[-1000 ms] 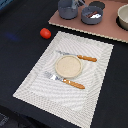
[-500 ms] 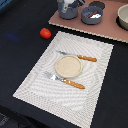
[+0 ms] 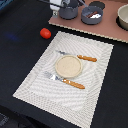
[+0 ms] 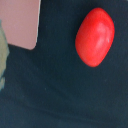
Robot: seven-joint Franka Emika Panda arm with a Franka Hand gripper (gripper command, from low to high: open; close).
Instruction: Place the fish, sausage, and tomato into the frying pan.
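Observation:
The tomato point(image 3: 45, 33) is a glossy red ball lying on the dark table, off the placemat's far corner on the exterior view's left. In the wrist view the tomato point(image 4: 95, 36) lies on the dark cloth with no fingers showing around it. The frying pan point(image 3: 92, 14) sits on the pink board. The white fish point(image 3: 93, 15) lies in it with a small dark reddish piece beside it, likely the sausage point(image 3: 87, 16). Only part of my arm and gripper point(image 3: 62, 3) shows at the top edge, above the grey pot. I cannot see how its jaws stand.
A grey pot point(image 3: 68, 10) and a beige bowl point(image 3: 122, 17) stand on the pink board point(image 3: 107, 29), whose corner also shows in the wrist view point(image 4: 20, 22). A beige plate point(image 3: 68, 66), a fork point(image 3: 62, 80) and a knife point(image 3: 77, 56) lie on the striped placemat point(image 3: 40, 85).

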